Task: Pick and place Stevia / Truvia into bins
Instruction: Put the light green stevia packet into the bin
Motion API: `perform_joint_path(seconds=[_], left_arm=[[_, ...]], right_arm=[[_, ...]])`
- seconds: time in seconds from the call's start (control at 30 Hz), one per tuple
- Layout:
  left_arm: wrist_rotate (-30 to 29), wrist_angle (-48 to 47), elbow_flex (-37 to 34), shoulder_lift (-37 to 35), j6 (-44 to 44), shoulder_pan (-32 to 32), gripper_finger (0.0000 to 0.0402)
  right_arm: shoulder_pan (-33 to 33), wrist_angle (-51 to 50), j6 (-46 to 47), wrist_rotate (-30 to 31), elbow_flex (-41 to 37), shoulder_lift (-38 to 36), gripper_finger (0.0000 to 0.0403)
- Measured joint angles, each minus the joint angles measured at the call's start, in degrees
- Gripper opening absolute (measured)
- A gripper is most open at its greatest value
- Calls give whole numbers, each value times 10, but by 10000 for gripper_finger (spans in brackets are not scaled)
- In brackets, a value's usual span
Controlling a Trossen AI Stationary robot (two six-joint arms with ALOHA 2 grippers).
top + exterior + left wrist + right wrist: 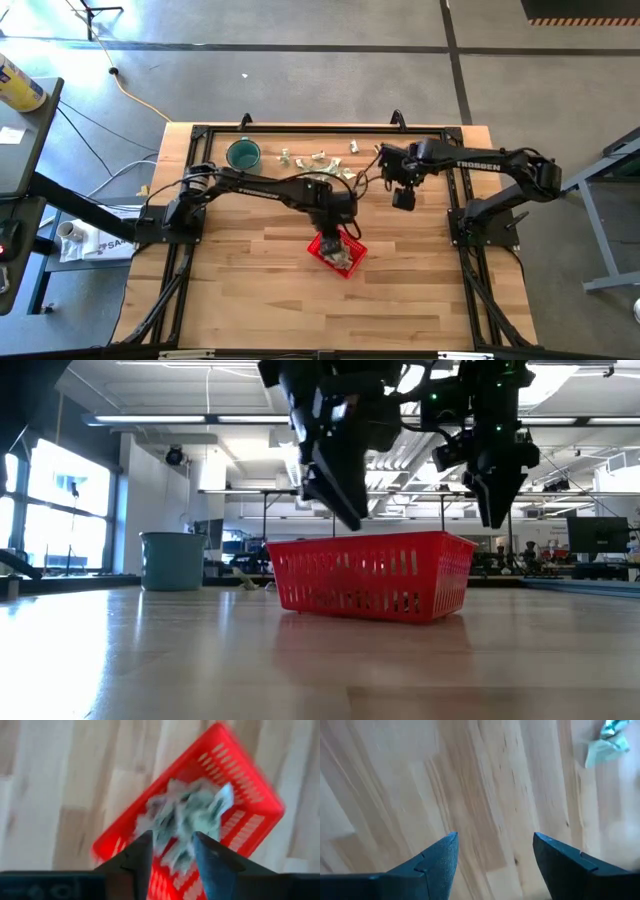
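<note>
While the left tool (171,852) is held above the red basket (252,795) with its fingers parted and nothing pinched, a heap of sachets (187,815) is seen inside. The right tool (495,852) is spread over bare surface (485,785) near loose sachets (318,158).
</note>
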Motion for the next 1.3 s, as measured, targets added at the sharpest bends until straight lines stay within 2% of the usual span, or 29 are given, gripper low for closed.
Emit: perform_joint_path(seconds=[0.17, 0.3, 0.37, 0.53, 0.7, 0.87, 1.13, 1.3], left_arm=[[-59, -31, 0, -25, 0, -1, 200], [-117, -47, 0, -49, -3, -1, 187], [-150, -57, 0, -60, -15, -1, 178], [-241, -88, 0, -93, -56, -1, 166], [-284, -123, 0, -120, -84, 0, 168], [-299, -148, 0, -142, -101, 6, 166], [-263, -138, 0, -182, -125, 39, 167], [-261, -136, 0, -200, -126, 54, 168]], right_arm=[[-89, 111, -49, -55, 1, 4, 248], [-149, 196, -84, -63, 1, 26, 248], [-172, 208, -80, -63, 1, 46, 248], [-202, 219, -40, -30, 1, 107, 248], [-208, 270, 7, -14, 1, 143, 248], [-208, 292, 86, 3, 1, 159, 248], [-207, 297, 150, 5, 1, 181, 247], [-211, 300, 174, 11, 1, 204, 222]])
